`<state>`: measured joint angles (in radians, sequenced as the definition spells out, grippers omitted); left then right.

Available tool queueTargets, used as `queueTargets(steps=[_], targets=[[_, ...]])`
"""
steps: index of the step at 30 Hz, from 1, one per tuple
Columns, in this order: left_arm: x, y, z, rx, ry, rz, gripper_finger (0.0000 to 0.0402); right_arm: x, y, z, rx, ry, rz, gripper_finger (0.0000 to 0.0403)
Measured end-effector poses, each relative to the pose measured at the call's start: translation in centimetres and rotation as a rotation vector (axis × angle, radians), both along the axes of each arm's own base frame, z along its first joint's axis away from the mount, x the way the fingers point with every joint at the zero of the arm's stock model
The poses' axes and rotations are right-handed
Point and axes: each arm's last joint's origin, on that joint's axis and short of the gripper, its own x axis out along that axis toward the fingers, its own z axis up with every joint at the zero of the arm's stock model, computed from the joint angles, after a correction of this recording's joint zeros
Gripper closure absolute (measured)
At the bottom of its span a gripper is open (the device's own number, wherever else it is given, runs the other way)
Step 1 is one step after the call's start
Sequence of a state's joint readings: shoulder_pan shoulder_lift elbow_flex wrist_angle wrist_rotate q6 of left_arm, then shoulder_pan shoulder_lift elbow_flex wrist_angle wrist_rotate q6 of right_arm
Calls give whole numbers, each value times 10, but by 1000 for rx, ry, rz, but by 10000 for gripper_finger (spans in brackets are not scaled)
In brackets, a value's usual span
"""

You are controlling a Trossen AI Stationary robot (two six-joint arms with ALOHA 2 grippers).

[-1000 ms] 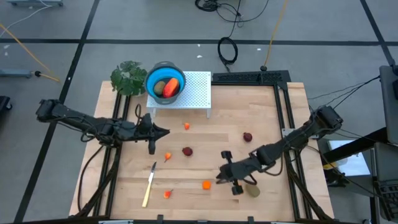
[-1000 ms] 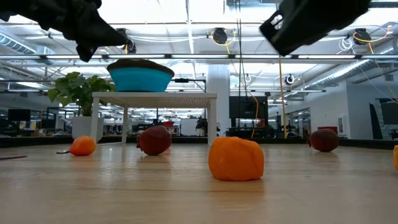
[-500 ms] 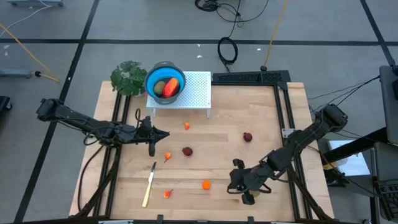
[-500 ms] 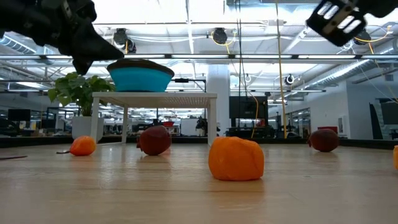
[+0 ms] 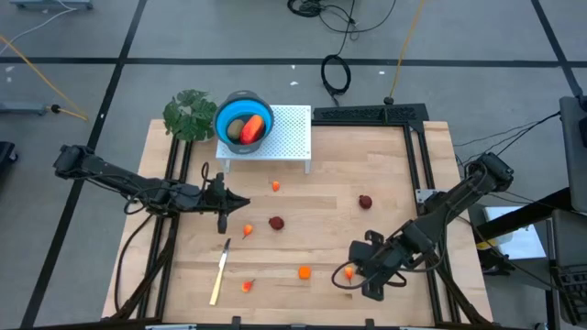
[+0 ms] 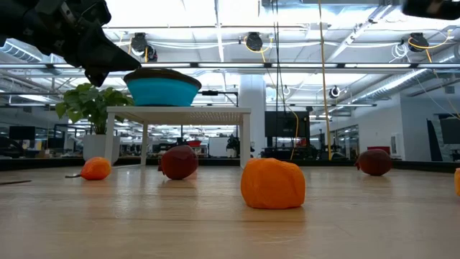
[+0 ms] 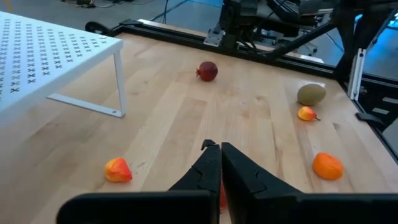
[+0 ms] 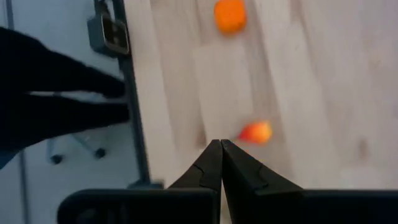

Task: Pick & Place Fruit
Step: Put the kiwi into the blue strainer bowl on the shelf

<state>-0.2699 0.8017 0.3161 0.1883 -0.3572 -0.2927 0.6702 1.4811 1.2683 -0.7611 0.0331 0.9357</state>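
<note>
Loose fruit lies on the wooden table: two dark red round pieces (image 5: 276,222) (image 5: 365,202), an orange piece (image 5: 304,271), and tiny orange ones (image 5: 275,185) (image 5: 247,230) (image 5: 246,286) (image 5: 347,271). An olive-brown oval (image 7: 311,93) shows in the left wrist view; in the high view my right arm covers it. My right gripper (image 5: 352,277) hangs shut above the table beside the tiny orange piece (image 8: 256,132), holding nothing. My left gripper (image 5: 242,199) hovers shut and empty left of centre. A blue bowl (image 5: 227,108) on a white perforated rack (image 5: 286,137) holds an olive piece and a red-orange piece.
A pale-handled knife (image 5: 220,270) lies near the front left. A green leafy plant (image 5: 188,115) stands at the far left beside the rack. Black frame rails (image 5: 417,156) run along the table's right side. Bare wood lies between the rack and the right-hand dark red piece.
My right gripper has gone up and toward the table's right and near edges, rolling its wrist, and has left the low view's top. It has stayed shut. The tiny orange piece beneath it has come into sight and the olive oval is now covered.
</note>
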Motion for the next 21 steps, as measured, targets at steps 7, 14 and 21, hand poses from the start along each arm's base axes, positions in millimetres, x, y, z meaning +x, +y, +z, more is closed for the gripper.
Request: queueTargets(steps=[7,14,21], targets=[[0,0,0,3,4,-1,399,-14,2,-7,123,287,-106,403],[0,0,0,3,4,-1,386,-20,5,-16,202,494,-217,403],[0,0,0,2,3,-1,400,-21,6,-32,239,523,-282,385]])
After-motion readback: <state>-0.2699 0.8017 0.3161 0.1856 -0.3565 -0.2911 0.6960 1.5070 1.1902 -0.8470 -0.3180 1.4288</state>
